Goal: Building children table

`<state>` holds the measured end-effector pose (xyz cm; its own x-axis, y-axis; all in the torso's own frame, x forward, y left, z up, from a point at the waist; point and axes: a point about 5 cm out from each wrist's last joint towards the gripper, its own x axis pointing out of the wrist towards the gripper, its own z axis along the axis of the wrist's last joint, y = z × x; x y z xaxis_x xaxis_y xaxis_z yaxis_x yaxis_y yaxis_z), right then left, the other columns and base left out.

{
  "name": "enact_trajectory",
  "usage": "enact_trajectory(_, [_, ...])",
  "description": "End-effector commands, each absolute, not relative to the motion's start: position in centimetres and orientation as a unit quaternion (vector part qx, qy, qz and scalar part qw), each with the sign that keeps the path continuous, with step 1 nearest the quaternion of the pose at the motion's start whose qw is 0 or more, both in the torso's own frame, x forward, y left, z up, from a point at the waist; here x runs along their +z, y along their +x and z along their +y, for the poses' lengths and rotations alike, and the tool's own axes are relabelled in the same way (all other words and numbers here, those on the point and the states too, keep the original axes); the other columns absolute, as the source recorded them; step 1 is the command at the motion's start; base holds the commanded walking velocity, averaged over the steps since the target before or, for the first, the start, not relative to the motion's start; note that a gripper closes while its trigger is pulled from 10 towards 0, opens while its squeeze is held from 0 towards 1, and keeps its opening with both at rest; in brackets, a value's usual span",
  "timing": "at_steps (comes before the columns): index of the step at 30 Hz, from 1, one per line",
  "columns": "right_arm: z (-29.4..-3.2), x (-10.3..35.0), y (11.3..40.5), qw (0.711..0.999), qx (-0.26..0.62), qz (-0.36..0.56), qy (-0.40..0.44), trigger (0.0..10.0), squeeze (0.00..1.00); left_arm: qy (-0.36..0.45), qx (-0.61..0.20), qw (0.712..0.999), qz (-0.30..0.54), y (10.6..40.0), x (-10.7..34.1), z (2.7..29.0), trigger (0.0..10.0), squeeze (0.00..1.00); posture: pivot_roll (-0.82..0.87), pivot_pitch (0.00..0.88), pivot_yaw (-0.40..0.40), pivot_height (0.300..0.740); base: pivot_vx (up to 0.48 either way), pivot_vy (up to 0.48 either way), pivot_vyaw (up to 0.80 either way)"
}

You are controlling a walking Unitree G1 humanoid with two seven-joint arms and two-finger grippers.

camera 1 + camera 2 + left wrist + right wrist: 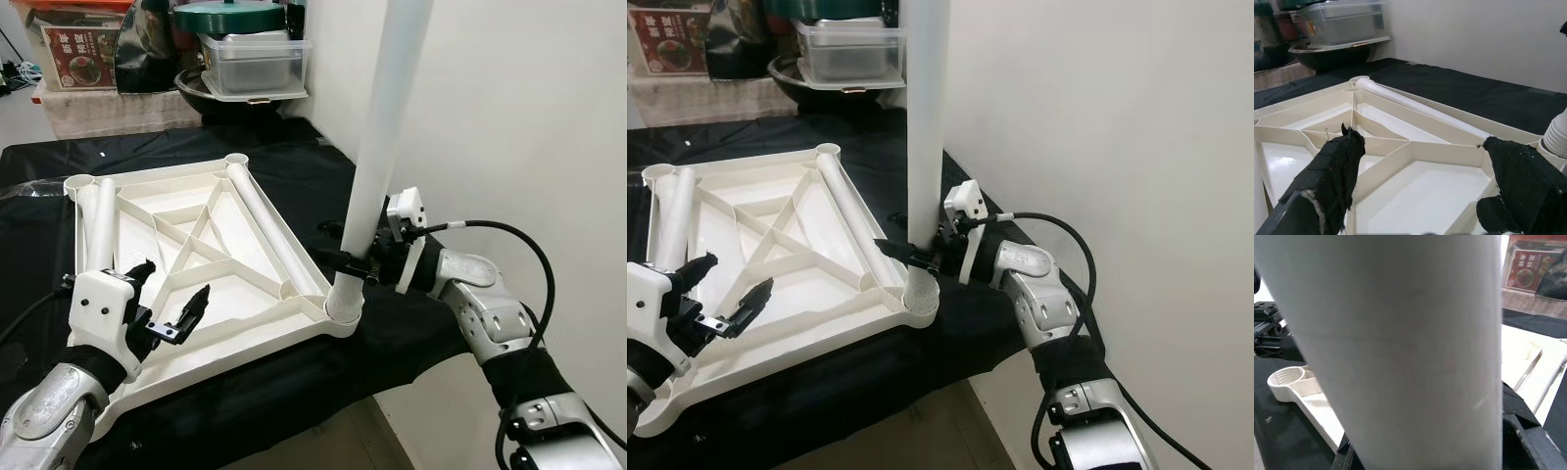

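The white tabletop (196, 245) lies upside down on a black cloth, ribs facing up. A long white table leg (387, 127) stands upright in the near right corner socket (342, 305). My right gripper (355, 262) is shut on this leg just above the socket, and the leg (1400, 347) looms close in the right wrist view. Three more legs lie flat inside the top, one (269, 225) along the right rim, two (100, 230) along the left. My left gripper (168, 304) hovers open over the near left part, its fingers (1337, 166) apart above the ribs.
The black-covered table (294, 157) ends close to the white wall (509, 117) on the right. At the back stand a clear plastic box (257, 64) on a dark bowl, a green lid (227, 17) and a printed carton (83, 54). A black cable (509, 245) loops from my right wrist.
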<state>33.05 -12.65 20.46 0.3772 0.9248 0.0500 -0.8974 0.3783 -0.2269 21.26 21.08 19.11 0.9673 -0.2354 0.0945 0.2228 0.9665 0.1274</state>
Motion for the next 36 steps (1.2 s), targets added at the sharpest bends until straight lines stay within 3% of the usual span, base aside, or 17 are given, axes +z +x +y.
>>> enact_trajectory(1, [-12.7, 20.0, 33.0, 0.822, 0.556, -0.078, -0.094, 0.0, 0.0, 0.04, -0.121, 0.99, -0.054, 21.2, 19.0, 20.6, 10.0, 0.0, 0.11, 0.0, -0.11, 0.714, 0.0, 0.0, 0.0])
enact_trajectory(14, [-11.6, 19.0, 33.2, 0.822, 0.562, -0.076, -0.06, 0.0, 0.0, 0.026, -0.13, 0.99, -0.053, 21.5, 18.9, 19.6, 10.0, 0.0, 0.12, 0.0, -0.111, 0.714, 0.0, 0.0, 0.0])
enact_trajectory(21, [-11.2, 18.5, 33.7, 0.824, 0.564, -0.052, 0.021, 0.0, 0.0, 0.012, -0.126, 0.991, -0.051, 21.5, 18.8, 19.5, 10.0, 0.0, 0.13, 0.0, -0.117, 0.714, 0.0, 0.0, 0.0])
enact_trajectory(36, [-10.3, 17.4, 33.1, 0.811, 0.583, -0.032, 0.044, 0.0, 0.0, 0.006, -0.119, 0.992, -0.045, 21.3, 18.6, 19.6, 10.0, 0.0, 0.14, 0.0, -0.116, 0.714, 0.0, 0.0, 0.0])
